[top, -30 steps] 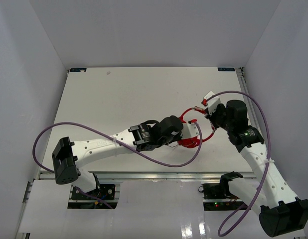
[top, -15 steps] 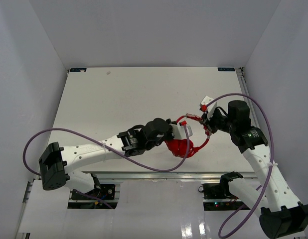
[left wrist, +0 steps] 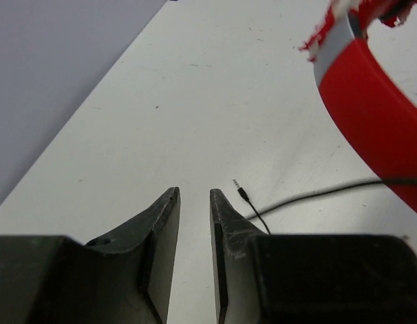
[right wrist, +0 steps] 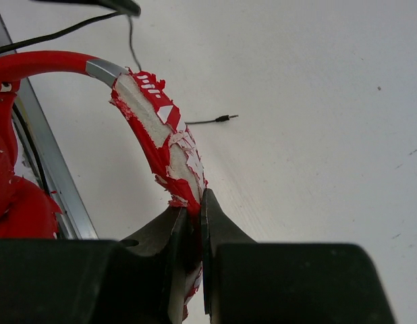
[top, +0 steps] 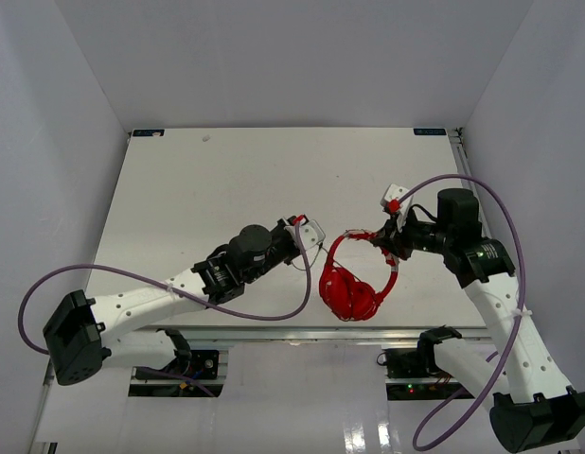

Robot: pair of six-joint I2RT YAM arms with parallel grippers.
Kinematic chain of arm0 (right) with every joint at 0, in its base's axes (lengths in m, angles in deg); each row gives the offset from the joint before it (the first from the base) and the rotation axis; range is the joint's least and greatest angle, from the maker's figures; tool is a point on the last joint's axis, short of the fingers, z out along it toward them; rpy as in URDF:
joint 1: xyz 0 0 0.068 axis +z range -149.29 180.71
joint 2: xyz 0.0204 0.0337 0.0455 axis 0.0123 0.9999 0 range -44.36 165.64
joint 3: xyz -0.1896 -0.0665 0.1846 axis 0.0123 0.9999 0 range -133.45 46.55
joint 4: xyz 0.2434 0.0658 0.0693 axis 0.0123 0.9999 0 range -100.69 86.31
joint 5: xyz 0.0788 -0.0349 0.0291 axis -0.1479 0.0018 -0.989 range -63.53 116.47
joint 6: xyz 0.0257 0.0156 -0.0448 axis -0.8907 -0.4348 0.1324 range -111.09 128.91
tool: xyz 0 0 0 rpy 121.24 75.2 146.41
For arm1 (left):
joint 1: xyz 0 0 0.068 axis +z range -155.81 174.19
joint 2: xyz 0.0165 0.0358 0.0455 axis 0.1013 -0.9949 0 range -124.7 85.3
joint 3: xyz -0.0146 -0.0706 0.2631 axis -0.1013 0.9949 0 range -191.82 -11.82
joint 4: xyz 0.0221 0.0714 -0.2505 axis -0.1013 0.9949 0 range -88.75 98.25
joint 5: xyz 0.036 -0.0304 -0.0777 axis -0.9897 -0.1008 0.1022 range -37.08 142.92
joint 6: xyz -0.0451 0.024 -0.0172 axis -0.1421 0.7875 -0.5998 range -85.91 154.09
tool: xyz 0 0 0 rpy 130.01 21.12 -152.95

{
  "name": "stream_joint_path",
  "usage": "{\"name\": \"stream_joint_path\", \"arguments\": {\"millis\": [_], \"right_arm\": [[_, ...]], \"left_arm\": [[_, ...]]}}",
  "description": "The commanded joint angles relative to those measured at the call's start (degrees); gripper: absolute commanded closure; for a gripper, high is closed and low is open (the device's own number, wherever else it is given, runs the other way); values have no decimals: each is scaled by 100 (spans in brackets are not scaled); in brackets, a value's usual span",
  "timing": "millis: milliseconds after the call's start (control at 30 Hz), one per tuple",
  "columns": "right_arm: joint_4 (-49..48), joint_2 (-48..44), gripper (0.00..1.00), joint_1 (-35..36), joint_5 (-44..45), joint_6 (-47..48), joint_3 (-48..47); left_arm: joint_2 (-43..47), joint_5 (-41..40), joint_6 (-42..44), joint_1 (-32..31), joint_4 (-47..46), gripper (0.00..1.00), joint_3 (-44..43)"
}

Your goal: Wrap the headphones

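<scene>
Right wrist view gives me the clearest read: my right gripper (right wrist: 197,202) is pressed together on the headband (right wrist: 154,135) of the headphones (top: 354,284), pinching the padded stretch where red skin is flaking off white foam. That covering looks fragile, so I judge a pinch there could shed more flakes and slip; the smooth red plastic further along the band seems the firmer hold. I take the set to be light and the band springy. The ear cups (top: 349,295) sit down past my right fingers, toward the near edge of the table (top: 179,189); whether they rest on it I cannot tell. The cord (left wrist: 316,194) is thin and limp, best pinched close to its plug (left wrist: 241,191). My left gripper (left wrist: 193,196) stands slightly parted and holds nothing; the plug lies just ahead and right of its fingertips, the headband off to its upper right.
</scene>
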State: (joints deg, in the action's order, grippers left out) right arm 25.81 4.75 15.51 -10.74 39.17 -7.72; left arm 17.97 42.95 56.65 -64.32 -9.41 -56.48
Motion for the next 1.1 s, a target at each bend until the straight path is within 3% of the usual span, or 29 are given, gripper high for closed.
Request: {"name": "stream_joint_path", "arguments": {"millis": [0, 200, 500, 767, 1067], "right_arm": [[-151, 61, 92, -157, -846, -705, -613], [-138, 198, 92, -453, -1311, -1111, -1059], [-153, 414, 92, -759, -1403, -1601, -1420], [-250, 561, 92, -950, -1476, -1927, -1525], [-342, 624, 92, -1030, -1427, -2125, -1535]], "left_arm": [[-23, 645, -670, 41, -1106, 64, 393], [-323, 924, -1161, 41, -2088, 60, 983], [-290, 558, -1543, 172, -2564, 38, 1434], [868, 320, -2644, 501, -2792, 3, 2419], [1670, 923, -3127, 507, -2874, 2, 3084]]}}
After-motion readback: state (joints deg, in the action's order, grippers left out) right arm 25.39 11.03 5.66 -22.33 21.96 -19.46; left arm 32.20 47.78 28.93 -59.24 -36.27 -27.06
